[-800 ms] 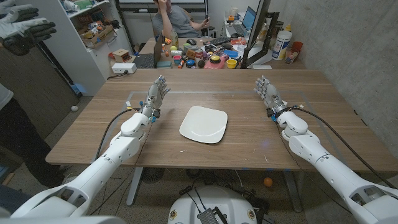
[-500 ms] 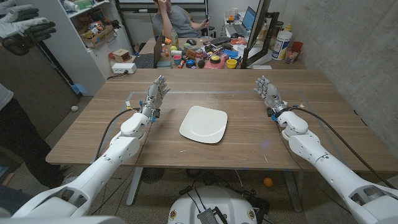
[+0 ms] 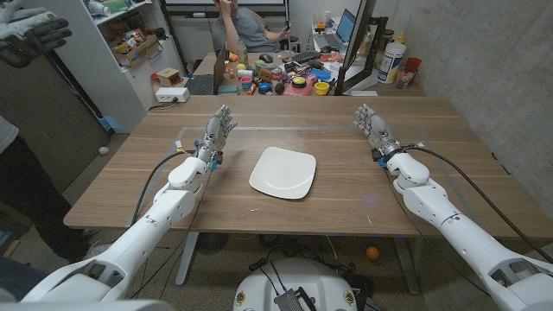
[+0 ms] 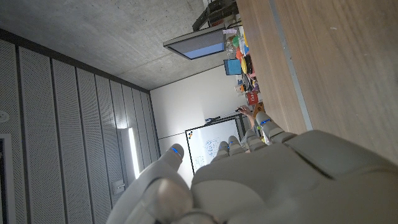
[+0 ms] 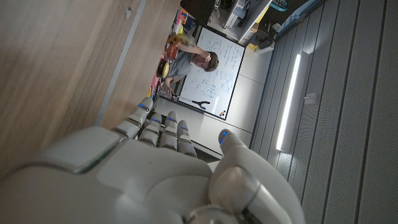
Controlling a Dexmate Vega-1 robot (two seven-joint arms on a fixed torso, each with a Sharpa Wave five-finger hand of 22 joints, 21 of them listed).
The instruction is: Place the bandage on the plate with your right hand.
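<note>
A: Where is the plate?
B: The white square plate (image 3: 283,172) lies bare at the middle of the wooden table (image 3: 346,194); I cannot make out a bandage on the table.
A: And the right robot hand (image 3: 371,127)?
B: At about two o'clock from the plate, well apart from it, fingers spread and holding nothing.
A: The left robot hand (image 3: 217,131)?
B: At about ten o'clock from the plate, also spread and holding nothing.
A: Anything beyond the table?
B: At twelve o'clock, a second table cluttered with colourful small things (image 3: 285,79), a seated person (image 3: 251,26) behind it, and a gloved hand (image 3: 33,33) at the far ten o'clock corner.
</note>
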